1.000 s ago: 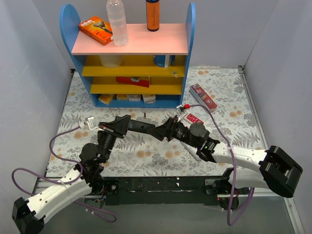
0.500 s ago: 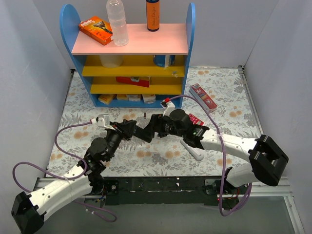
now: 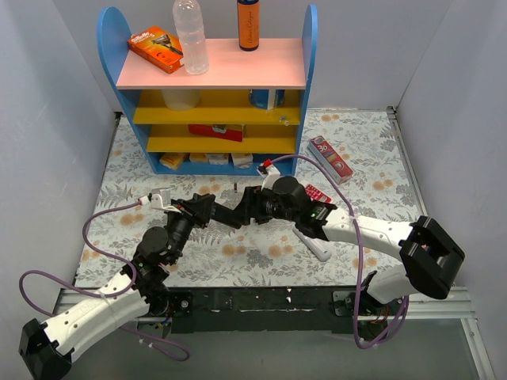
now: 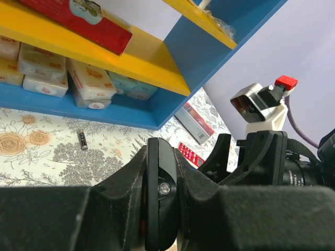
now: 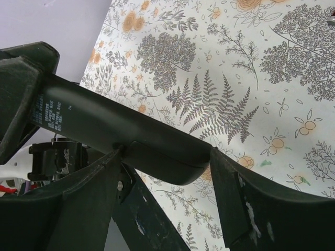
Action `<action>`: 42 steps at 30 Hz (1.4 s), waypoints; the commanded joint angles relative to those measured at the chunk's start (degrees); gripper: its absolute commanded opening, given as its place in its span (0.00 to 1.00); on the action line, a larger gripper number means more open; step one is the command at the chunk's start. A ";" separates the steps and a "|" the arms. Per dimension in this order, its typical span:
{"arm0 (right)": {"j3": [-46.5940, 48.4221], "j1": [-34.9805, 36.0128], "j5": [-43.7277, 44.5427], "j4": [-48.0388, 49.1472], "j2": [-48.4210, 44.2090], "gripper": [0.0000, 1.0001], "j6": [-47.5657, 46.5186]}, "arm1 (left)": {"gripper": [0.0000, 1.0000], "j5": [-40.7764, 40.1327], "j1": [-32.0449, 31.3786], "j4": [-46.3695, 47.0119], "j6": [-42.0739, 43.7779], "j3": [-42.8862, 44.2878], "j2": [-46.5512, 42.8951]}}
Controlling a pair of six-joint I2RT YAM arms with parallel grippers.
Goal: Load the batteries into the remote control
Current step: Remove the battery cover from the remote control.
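Our left arm reached up from the near-left corner of the table [image 3: 119,158], elbow low and forearm angled toward the middle. The left gripper [image 3: 204,208] was clamped tight on one end of the black remote control [image 3: 230,214], which hung above the middle of the table, lifted off the cloth. Through the left wrist camera we saw the remote edge-on between the fingers [image 4: 125,183].

Our right arm swept in from the near-right corner, bent at the elbow, wrist turned leftward. The right gripper [image 3: 252,207] stood spread wide, straddling the remote's other end. In the right wrist view the fingers [image 5: 89,193] flanked the remote's body [image 5: 120,133] closely, but we could not tell whether they pressed on it.

One battery [image 3: 235,188] lay on the table toward the far edge, just in front of the foot of the blue shelf [image 3: 310,79]. A red-and-white box [image 3: 330,158] lay near the far-right corner, well apart from both grippers. A white piece [image 3: 313,244] rested under the right forearm. Floral cloth showed bare along the left edge and beneath the remote.
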 commanded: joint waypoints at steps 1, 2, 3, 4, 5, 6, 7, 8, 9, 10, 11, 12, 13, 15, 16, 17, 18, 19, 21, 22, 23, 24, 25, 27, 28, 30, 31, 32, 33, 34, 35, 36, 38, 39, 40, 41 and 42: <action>0.06 0.10 0.15 -0.09 1.89 0.73 -0.49 | 0.00 0.38 -0.04 4.15 -1.73 0.75 -1.21; 0.06 0.19 0.15 -0.09 2.06 0.73 -0.49 | 0.00 0.91 -0.04 4.50 -1.64 0.75 -1.12; 0.06 0.10 0.24 -0.17 2.15 0.73 -0.49 | 0.00 1.35 -0.04 5.28 -1.55 0.66 -1.03; 0.24 0.10 0.50 -0.17 2.33 0.72 -0.49 | 0.00 1.88 -0.04 5.55 -1.64 0.57 -1.03; 0.33 0.10 0.50 -0.17 2.50 0.71 -0.49 | 0.00 2.75 -0.04 5.73 -1.64 0.57 -0.77; 0.33 0.19 0.59 -0.09 2.59 0.70 -0.40 | 0.00 3.37 -0.04 6.34 -1.64 0.49 -0.50; 0.42 0.10 0.85 0.17 2.68 0.70 -0.31 | 0.00 3.73 -0.04 6.78 -1.55 0.31 -0.41; 0.42 0.10 0.59 0.44 2.77 0.70 -0.22 | 0.00 4.25 -0.04 6.87 -1.55 0.31 -0.15; 0.33 0.10 0.42 0.88 2.60 0.70 -0.22 | 0.00 4.17 -0.04 6.79 -1.55 0.31 0.29; 0.42 0.10 0.07 1.75 2.33 0.70 0.04 | 0.00 4.17 -0.04 6.61 -1.55 0.40 0.46; 0.07 0.10 -0.20 2.63 2.16 0.70 0.21 | 0.00 4.00 -0.04 6.44 -1.38 0.48 0.73; -0.28 0.10 -0.46 3.42 1.81 0.70 0.56 | 0.00 3.65 -0.04 6.09 -1.55 0.48 0.73; -0.63 0.10 -0.29 4.39 1.02 0.71 0.92 | 0.00 3.29 -0.04 5.82 -1.46 0.48 0.82; -1.43 0.10 0.06 6.24 0.31 0.72 1.62 | 0.00 2.94 -0.04 5.12 -1.64 0.66 0.99; -1.52 0.10 0.32 6.68 -0.21 0.72 1.71 | 0.00 2.76 -0.04 5.03 -1.81 0.66 0.99; -1.69 0.19 0.41 7.29 -0.39 0.72 2.06 | 0.00 2.76 -0.04 4.85 -1.81 0.75 1.17; -2.04 0.10 0.50 7.99 -0.66 0.72 2.50 | 0.00 2.68 -0.04 4.68 -1.81 0.75 1.17; -2.31 0.10 0.50 8.52 -1.01 0.73 2.59 | 0.00 2.50 -0.04 4.50 -1.99 0.84 1.26; -2.48 0.02 0.85 8.79 -1.01 0.73 2.94 | 0.00 2.50 -0.04 4.41 -2.08 0.92 1.17; -2.83 0.02 1.20 9.14 -1.18 0.73 3.29 | 0.00 2.50 -0.04 4.41 -2.08 1.01 1.08; -3.18 0.02 1.12 10.01 -1.36 0.73 3.47 | 0.00 2.33 -0.04 4.15 -2.17 1.01 1.17; -3.54 0.02 0.94 10.89 -1.36 0.73 3.99 | 0.00 2.32 -0.04 4.06 -2.17 1.01 1.17; -3.63 -0.07 0.94 10.99 -1.27 0.73 4.08 | 0.00 2.32 -0.04 3.97 -2.17 1.01 1.17; -3.54 -0.07 0.77 11.08 -0.84 0.73 4.35 | 0.00 2.24 -0.04 3.89 -2.34 1.01 0.99; -3.28 -0.07 0.59 10.73 -0.66 0.73 4.35 | 0.00 2.15 -0.04 3.89 -2.43 1.01 0.91; -2.84 -0.07 0.33 9.76 0.04 0.73 4.35 | 0.00 1.97 -0.04 3.89 -2.43 1.01 0.64; -2.31 -0.07 0.24 8.54 0.31 0.72 4.00 | 0.00 1.80 -0.04 3.89 -2.43 0.92 0.55; -2.22 -0.07 0.24 8.09 0.48 0.72 3.91 | 0.00 1.54 -0.04 3.97 -2.52 1.01 0.47; -2.13 -0.07 0.33 7.65 0.83 0.71 3.82 | 0.00 1.27 -0.04 3.97 -2.61 1.01 0.47; -2.13 -0.07 0.50 7.30 1.10 0.68 3.65 | 0.00 1.09 -0.04 3.89 -2.78 0.92 0.38; -1.96 -0.07 0.42 6.60 1.36 0.66 3.47 | 0.00 0.83 -0.04 4.06 -2.96 0.75 0.29; -1.70 0.01 0.33 6.16 1.89 0.65 3.21 | 0.00 0.31 -0.04 4.32 -3.13 0.57 0.20; -1.17 0.02 -0.37 4.84 2.59 0.64 2.59 | 0.00 -0.31 -0.04 4.68 -3.48 0.22 0.20; -0.99 0.10 -0.72 4.40 3.38 0.64 2.33 | 0.00 -1.01 -0.04 4.85 -3.57 0.13 0.29; -0.90 0.02 -0.99 3.87 3.73 0.64 2.33 | 0.00 -1.28 -0.04 5.20 -3.49 -0.04 0.46; -0.82 0.02 -0.99 3.69 4.08 0.64 2.06 | 0.00 -1.37 -0.04 6.16 -3.48 -0.13 0.55; -0.81 0.02 -0.90 3.69 4.78 0.63 2.06 | 0.00 -1.37 -0.04 6.87 -3.40 -0.48 0.81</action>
